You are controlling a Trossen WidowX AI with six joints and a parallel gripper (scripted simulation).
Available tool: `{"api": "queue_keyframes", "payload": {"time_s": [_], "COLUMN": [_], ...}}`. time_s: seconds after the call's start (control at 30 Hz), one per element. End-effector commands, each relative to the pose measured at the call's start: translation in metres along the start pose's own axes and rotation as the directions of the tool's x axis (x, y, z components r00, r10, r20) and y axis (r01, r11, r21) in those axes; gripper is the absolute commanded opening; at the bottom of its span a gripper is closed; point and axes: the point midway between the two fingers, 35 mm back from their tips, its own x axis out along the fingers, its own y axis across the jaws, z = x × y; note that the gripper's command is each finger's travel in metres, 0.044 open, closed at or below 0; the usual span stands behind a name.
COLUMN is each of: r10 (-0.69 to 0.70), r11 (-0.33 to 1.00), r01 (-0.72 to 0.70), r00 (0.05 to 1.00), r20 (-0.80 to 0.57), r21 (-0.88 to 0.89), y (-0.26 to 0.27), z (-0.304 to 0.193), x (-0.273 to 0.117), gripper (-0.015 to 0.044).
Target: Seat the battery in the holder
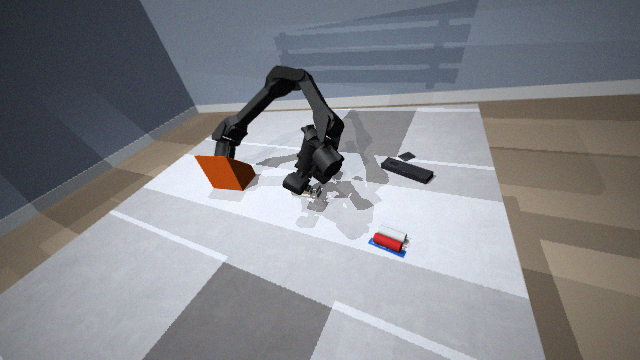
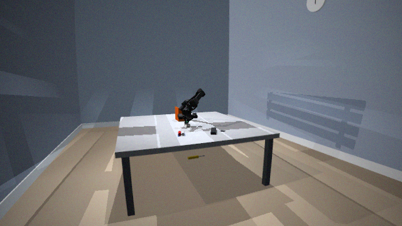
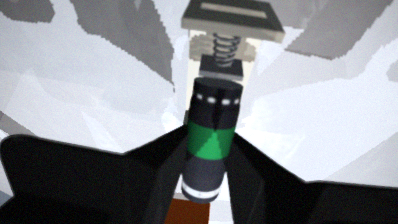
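The battery (image 3: 212, 142), black with a green band and a white ring, is in the wrist view. My gripper (image 3: 208, 135) is shut on its sides. The battery's plain black end points at the black plate (image 3: 221, 67) on the holder's spring (image 3: 226, 49), with little or no gap showing. The cream holder (image 3: 232, 21) (image 1: 314, 194) (image 2: 188, 125) is on the table under my gripper. The battery leans slightly against the holder's length in the wrist view. Its height above the holder floor is unclear. The lip end is hidden.
An orange block (image 1: 220, 173) (image 2: 178, 113) stands by the arm's base. A blue base (image 1: 372, 243) bears a red cylinder (image 1: 387, 242) and a white cylinder (image 1: 392, 233). A black box (image 1: 407, 170) (image 2: 213, 130) and a small dark square (image 1: 407, 156) lie farther back in the top view.
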Motion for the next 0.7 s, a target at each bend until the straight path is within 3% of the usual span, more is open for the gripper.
{"api": "queue_keyframes", "payload": {"time_s": [0.0,0.67], "r10": [-0.002,0.0], "r11": [1.0,1.0], "r01": [0.002,0.0], "r00": [0.999,0.999], "r20": [-0.033,-0.054], "r21": [-0.002,-0.004], "y": [-0.0004,-0.0002], "z": [0.0006,0.0089], "x": [0.003,0.0019], "gripper": [0.0081,0.0081]}}
